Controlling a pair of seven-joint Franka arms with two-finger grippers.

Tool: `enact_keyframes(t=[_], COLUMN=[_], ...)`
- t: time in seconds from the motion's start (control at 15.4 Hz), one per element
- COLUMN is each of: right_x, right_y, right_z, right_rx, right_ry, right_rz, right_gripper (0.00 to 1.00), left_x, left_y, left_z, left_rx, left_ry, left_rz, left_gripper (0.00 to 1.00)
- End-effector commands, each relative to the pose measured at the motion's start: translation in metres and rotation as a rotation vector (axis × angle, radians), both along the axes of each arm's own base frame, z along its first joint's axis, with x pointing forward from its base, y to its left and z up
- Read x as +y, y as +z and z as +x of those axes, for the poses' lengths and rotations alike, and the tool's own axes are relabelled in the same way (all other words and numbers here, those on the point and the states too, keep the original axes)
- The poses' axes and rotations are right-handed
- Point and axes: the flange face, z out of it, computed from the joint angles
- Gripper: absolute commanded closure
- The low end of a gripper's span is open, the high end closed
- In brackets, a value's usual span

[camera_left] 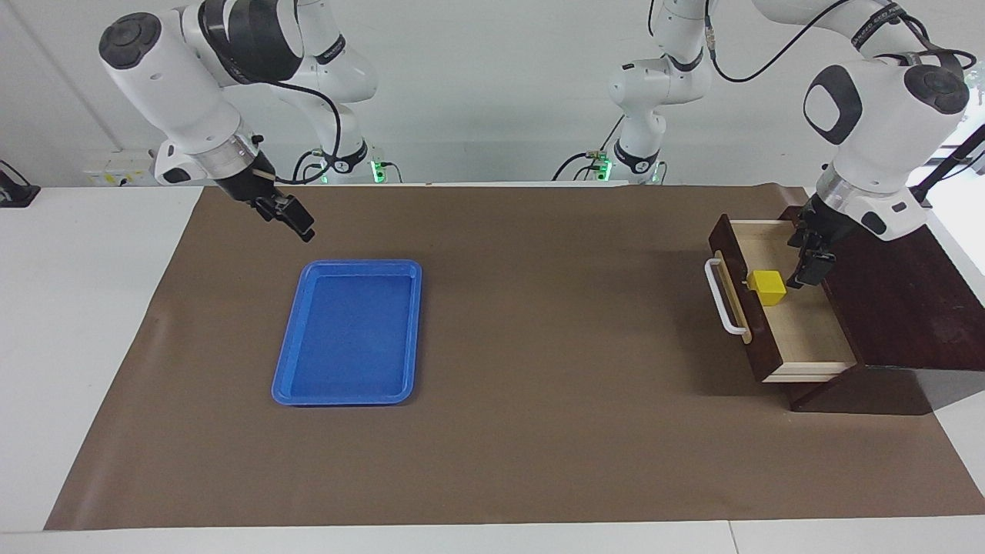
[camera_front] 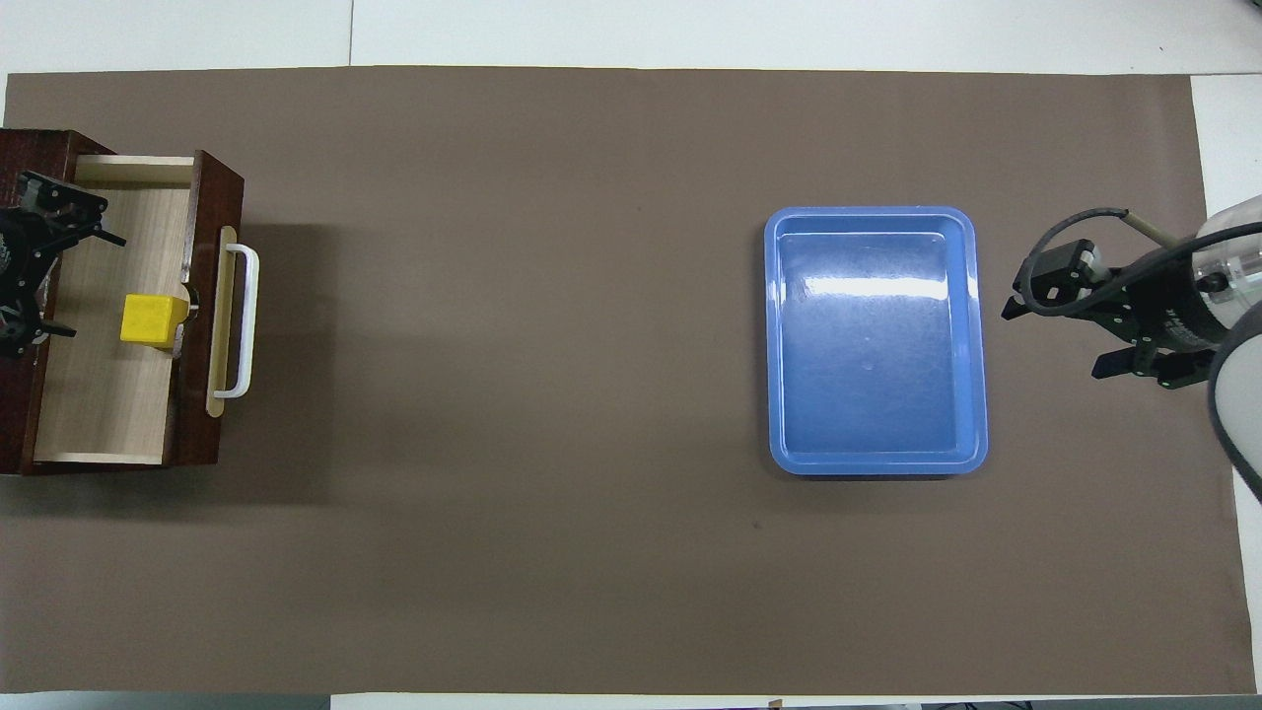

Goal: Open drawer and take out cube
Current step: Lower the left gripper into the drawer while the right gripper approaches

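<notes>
At the right arm's end of the table the right gripper (camera_left: 296, 221) hangs in the air with its fingers spread and empty, over the brown mat (camera_left: 539, 308) just by the blue tray (camera_left: 348, 332), which lies flat with nothing in it. The middle of the mat carries nothing, so nothing blocks the way across. At the left arm's end the drawer (camera_left: 785, 308) is already pulled out of its dark wooden box (camera_left: 893, 300), white handle (camera_left: 722, 296) facing the tray, so I judge the opening done. The cube (camera_left: 769, 287) sits inside on the pale floor, close against the drawer's front panel. The left gripper (camera_left: 812, 265) is over the drawer just beside the cube, fingers apart, gripping nothing. Grasping and lifting out remain; the front panel crowds one side of the cube.
</notes>
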Motion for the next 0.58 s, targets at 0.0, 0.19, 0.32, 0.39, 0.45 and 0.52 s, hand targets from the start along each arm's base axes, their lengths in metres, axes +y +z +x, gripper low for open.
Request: enact_keyframes(t=[0.0,0.19,0.32,0.39,0.45,0.52], right_x=[0.01,0.015,0.018,0.019,0.021,0.021], right_y=[-0.008,-0.018,-0.019,-0.02,-0.019,-0.019], right_z=[0.003,0.006,0.007,0.007,0.007,0.007], right_rx=[0.014,0.061,0.073,0.077,0.079,0.083], right_ry=[-0.054,-0.117,-0.162,-0.171,-0.182,-0.201], right_rz=[0.031,0.085,0.099,0.101,0.115,0.136], right_gripper=[0.0,0.0,0.0,0.0,0.0,0.0], left_x=[0.018,0.025,0.024,0.023,0.018,0.014], left_y=[-0.022,-0.026,-0.033,-0.038,-0.044,-0.051], left_z=[0.004,0.006,0.009,0.009,0.007,0.005], left_rx=[0.02,0.005,-0.003,-0.007,-0.011,-0.011], left_ry=[0.073,0.171,0.22,0.244,0.25,0.25], left_rz=[-0.026,-0.044,-0.044,-0.045,-0.045,-0.045], left_gripper=[0.0,0.0,0.0,0.0,0.0,0.0])
